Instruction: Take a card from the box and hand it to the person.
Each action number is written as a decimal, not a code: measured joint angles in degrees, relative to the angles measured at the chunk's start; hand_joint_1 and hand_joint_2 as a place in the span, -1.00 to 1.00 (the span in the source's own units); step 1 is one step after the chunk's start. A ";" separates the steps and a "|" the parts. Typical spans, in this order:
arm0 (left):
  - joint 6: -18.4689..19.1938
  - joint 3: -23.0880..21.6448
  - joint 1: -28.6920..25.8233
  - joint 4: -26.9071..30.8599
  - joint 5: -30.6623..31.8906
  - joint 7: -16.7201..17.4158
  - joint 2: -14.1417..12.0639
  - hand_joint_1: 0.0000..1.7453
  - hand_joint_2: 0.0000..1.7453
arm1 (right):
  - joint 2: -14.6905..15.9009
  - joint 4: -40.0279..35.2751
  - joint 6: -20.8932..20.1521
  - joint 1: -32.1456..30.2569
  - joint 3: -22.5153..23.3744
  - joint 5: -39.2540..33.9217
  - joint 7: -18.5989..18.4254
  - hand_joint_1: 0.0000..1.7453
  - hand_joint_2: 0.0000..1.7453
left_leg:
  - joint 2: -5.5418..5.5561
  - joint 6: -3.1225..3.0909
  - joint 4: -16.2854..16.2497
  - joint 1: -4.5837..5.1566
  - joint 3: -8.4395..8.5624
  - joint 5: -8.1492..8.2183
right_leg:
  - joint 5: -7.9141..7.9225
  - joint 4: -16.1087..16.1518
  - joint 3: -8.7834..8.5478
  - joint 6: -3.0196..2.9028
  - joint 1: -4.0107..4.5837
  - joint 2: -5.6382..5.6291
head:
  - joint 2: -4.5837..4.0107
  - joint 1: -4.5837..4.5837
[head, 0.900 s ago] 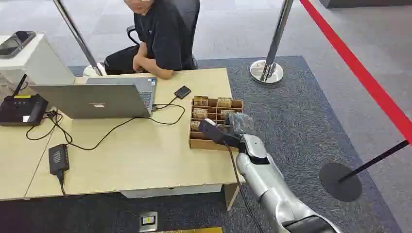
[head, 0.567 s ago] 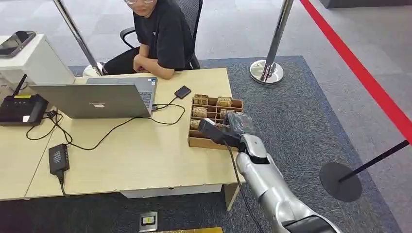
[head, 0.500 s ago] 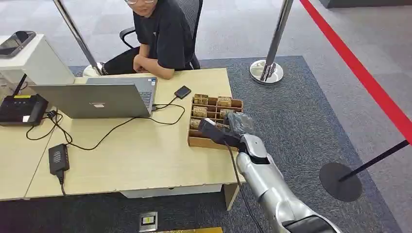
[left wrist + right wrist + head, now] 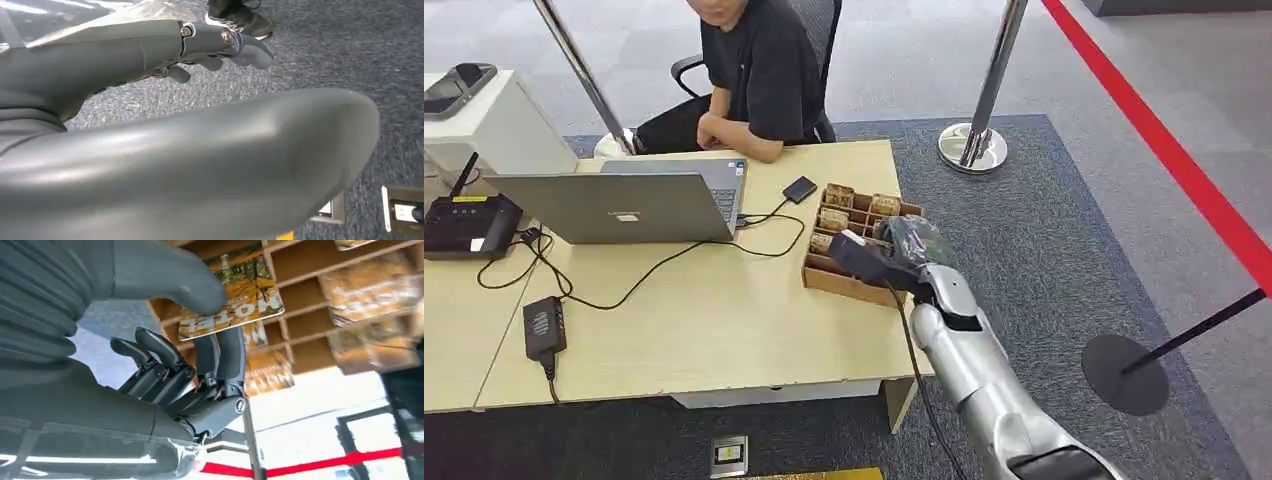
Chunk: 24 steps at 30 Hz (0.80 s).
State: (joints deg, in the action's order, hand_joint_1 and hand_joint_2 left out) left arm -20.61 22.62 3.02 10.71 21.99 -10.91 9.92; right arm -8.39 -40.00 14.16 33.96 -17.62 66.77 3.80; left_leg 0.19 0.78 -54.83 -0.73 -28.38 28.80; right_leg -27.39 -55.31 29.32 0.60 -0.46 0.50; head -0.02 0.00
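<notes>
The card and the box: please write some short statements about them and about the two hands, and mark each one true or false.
1. The right hand pinches a card between its thumb and fingers. True.
2. The card is plain white. False: it bears an autumn picture in yellow and orange, with printed letters.
3. The wooden box is divided into compartments that hold more cards. True.
4. The box stands on the carpet. False: it stands on the table, near its right edge.
5. The left hand holds a card too. False: it holds nothing and hangs over the grey carpet.
6. The person sits at the far side of the table. True.
</notes>
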 joint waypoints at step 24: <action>-0.59 2.78 -0.06 -0.02 1.24 -0.22 0.42 -1.00 -1.00 | 1.23 -22.64 -4.63 0.71 -6.71 -12.31 1.47 1.00 1.00 | 0.00 0.00 0.00 0.00 -0.08 0.00 | 0.00 -0.01 0.05 0.00 0.00 0.00 | 0.00 0.00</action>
State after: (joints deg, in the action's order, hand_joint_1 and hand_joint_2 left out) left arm -21.20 25.40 2.96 10.69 23.23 -11.13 10.34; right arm -7.17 -62.64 9.53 34.67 -24.32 54.46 5.27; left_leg 0.19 0.78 -54.83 -0.73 -28.46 28.80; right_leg -27.38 -55.32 29.36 0.60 -0.46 0.50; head -0.02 0.00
